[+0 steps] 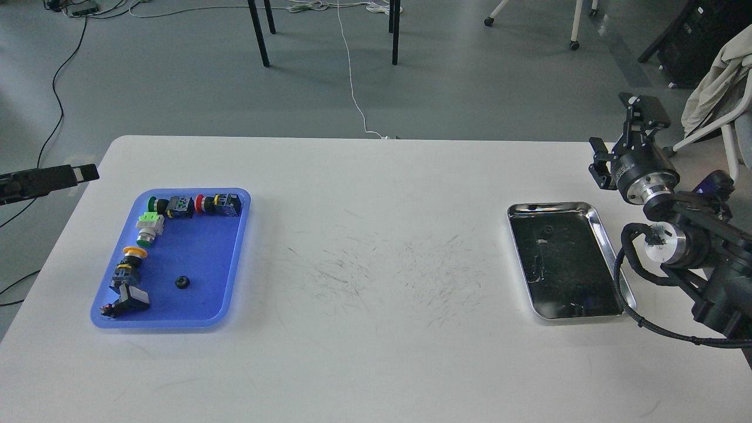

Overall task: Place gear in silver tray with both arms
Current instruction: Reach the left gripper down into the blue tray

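Lying in blue tray (235, 258): small black gear (182, 282).

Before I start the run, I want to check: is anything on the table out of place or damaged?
Nothing is spilled or toppled. The only oddity: the white table carries many dark scuff marks between the blue tray and the silver tray.

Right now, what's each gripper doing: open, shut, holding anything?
Left gripper: at the table's left edge, seen side-on, fingers not distinguishable; cannot tell.
Right gripper: raised beside the silver tray, open, holding nothing.
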Robot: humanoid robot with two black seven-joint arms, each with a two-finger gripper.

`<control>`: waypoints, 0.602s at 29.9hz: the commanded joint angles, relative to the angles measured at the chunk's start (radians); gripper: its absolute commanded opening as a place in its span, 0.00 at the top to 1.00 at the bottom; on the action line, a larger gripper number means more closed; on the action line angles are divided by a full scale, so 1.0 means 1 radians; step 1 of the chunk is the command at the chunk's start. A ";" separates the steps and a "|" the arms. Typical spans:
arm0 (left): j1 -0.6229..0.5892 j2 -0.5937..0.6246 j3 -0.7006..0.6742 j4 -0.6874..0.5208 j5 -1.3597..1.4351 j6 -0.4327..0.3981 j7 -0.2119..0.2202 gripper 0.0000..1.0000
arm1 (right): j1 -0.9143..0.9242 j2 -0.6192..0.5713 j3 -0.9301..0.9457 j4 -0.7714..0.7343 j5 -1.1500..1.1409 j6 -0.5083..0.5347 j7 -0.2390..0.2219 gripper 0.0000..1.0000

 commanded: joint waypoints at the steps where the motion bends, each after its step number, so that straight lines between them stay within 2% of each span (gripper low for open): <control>1: -0.009 -0.002 -0.002 -0.017 0.009 0.015 0.000 0.08 | -0.002 0.000 -0.003 -0.001 0.000 0.000 0.000 0.03; 5: -0.008 -0.009 -0.001 -0.078 0.053 0.041 0.000 0.08 | -0.002 0.000 -0.010 0.000 0.000 0.000 0.000 0.03; 9: 0.011 -0.028 0.035 -0.136 0.144 0.148 0.000 0.08 | -0.001 -0.002 -0.013 -0.001 -0.001 0.002 0.000 0.03; 14: 0.014 -0.033 0.072 -0.225 0.165 0.242 0.000 0.08 | -0.001 -0.008 -0.016 0.000 -0.002 0.002 0.000 0.03; 18: 0.020 -0.065 0.087 -0.222 0.276 0.328 0.000 0.08 | -0.001 -0.014 -0.017 -0.001 -0.002 0.002 0.000 0.03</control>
